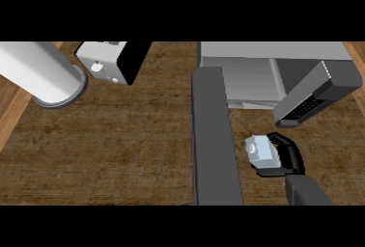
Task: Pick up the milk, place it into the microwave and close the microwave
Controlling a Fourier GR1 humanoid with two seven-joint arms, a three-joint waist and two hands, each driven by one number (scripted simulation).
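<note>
**Brown counter, milk held short of the microwave**

Brown woodgrain counter (114, 144) fills the view. At upper right the grey microwave (242, 72) stands open, cut off by the upper edge; its grey door swings out from the left side. The long grey bar up the middle is this door, seen edge-on. The black right hand (291, 157) curls round the milk (261, 152), a small pale blue-grey carton, just right of the door and partly hidden by the fingers.
</note>
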